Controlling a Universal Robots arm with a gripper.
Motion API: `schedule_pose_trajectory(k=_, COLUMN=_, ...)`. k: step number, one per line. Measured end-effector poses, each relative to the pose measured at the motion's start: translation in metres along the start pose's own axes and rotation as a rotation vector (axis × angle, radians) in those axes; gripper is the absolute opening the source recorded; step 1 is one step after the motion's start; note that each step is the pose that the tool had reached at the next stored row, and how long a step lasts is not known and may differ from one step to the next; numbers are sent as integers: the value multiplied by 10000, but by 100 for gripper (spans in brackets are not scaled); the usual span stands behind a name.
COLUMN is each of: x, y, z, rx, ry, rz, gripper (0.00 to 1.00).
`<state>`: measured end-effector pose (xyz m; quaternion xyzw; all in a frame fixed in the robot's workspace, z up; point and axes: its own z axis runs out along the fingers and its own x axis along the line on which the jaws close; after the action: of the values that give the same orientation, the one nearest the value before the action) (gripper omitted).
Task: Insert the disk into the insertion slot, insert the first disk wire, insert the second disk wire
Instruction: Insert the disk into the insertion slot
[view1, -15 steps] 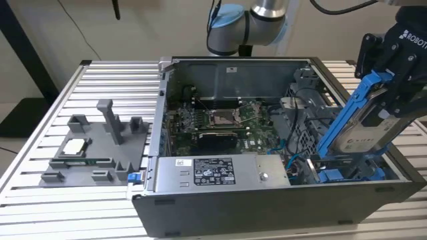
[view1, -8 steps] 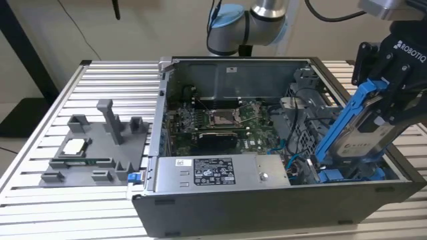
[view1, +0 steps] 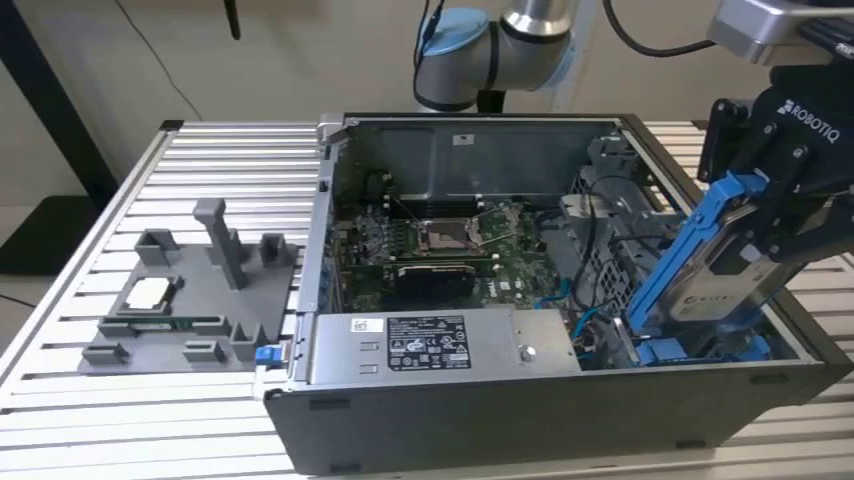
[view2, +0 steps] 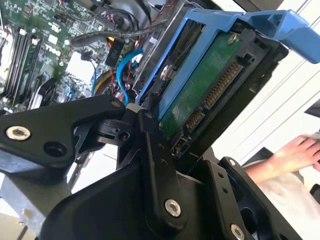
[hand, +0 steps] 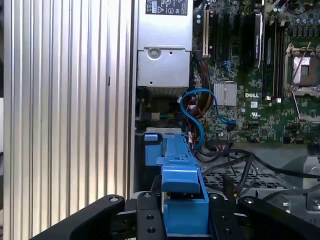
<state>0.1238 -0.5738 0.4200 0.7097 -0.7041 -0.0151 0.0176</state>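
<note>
My gripper (view1: 763, 232) is shut on the disk (view1: 718, 272), a silver drive in a bright blue carrier. I hold it steeply tilted over the open computer case's corner at the exterior view's right. Its lower end hangs just above the insertion slot (view1: 701, 350), a grey bay with blue rails. The second wrist view shows the disk's green circuit board and connectors (view2: 200, 90) between my black fingers (view2: 152, 150). In the first wrist view the blue carrier (hand: 181, 180) points toward the slot's blue rail (hand: 152, 140). Loose blue wires (hand: 192, 117) loop beside the slot.
Inside the case lie a grey power-supply box (view1: 427, 345) and the motherboard (view1: 441, 245). A grey fixture (view1: 187, 290) sits on the ribbed table at the exterior view's left. A person's hand (view2: 295, 150) rests outside the case. A perforated cage (hand: 235, 175) stands beside the slot.
</note>
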Motion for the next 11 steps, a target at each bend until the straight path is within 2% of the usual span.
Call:
schedule_pose_trajectory(k=7, x=-1, y=-4, z=69, rx=0, ry=-2, rz=-1, gripper=33)
schedule_pose_trajectory(k=11, x=-1, y=-7, z=82, rx=1, ry=-22, rz=-2, gripper=33)
